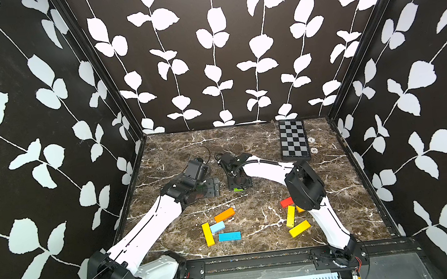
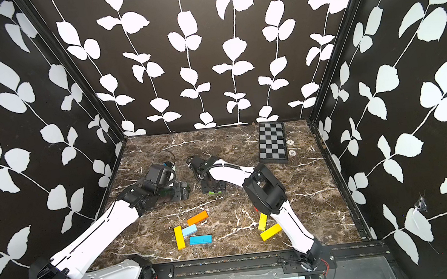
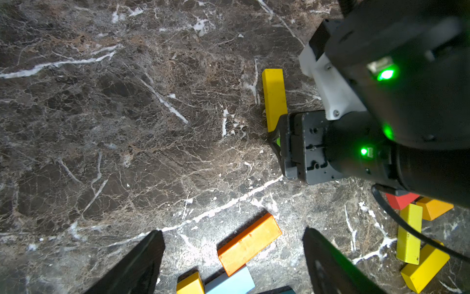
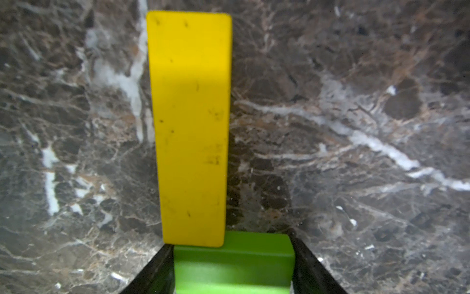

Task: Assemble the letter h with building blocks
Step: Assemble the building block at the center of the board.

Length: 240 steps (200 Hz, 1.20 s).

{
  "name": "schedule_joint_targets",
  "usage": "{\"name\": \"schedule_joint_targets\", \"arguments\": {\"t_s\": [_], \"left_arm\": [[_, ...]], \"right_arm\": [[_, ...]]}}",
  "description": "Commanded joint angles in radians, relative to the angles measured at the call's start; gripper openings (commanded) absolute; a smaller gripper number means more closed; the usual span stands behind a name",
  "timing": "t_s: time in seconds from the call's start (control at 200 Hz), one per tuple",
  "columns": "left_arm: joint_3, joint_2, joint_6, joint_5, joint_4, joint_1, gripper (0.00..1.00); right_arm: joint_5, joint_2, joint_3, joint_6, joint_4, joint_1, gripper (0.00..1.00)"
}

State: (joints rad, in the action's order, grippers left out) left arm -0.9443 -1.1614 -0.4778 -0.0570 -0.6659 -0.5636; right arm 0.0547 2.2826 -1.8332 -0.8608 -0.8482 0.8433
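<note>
My right gripper (image 1: 239, 184) points down at the table's middle, its fingers (image 4: 162, 269) pressed against both sides of a short green block (image 4: 232, 264). That block lies crosswise on the marble against the near end of a long yellow block (image 4: 190, 127), which also shows in the left wrist view (image 3: 274, 96). In both top views the gripper hides the yellow one, and only a green edge (image 1: 239, 189) (image 2: 215, 192) shows. My left gripper (image 1: 213, 187) hovers open just left of it. Nothing is between its fingers (image 3: 142, 262), and an orange block (image 3: 249, 244) lies on the table below them.
Loose blocks lie near the front: orange (image 1: 224, 214), yellow (image 1: 208, 234), light blue (image 1: 217, 227) and blue (image 1: 229, 236). By the right arm lie red (image 1: 286, 202) and two yellow ones (image 1: 290, 216) (image 1: 299, 228). A chequered board (image 1: 293, 140) lies at the back right.
</note>
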Motion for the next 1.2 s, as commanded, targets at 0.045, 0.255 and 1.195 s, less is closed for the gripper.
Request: {"name": "schedule_joint_targets", "arguments": {"t_s": [0.045,0.255,1.195], "left_arm": [[0.023,0.022,0.009,0.014,0.013,0.005,0.88],[0.028,0.029,0.014,0.014,0.012,0.005,0.87],[0.042,0.045,0.02,0.029,0.024,0.005,0.92]], "right_arm": [[-0.031,0.08,0.017,-0.027,-0.004,-0.003,0.64],[-0.048,0.087,0.009,-0.043,0.004,0.008,0.61],[-0.052,0.134,-0.052,-0.073,-0.047,0.023,0.66]]}}
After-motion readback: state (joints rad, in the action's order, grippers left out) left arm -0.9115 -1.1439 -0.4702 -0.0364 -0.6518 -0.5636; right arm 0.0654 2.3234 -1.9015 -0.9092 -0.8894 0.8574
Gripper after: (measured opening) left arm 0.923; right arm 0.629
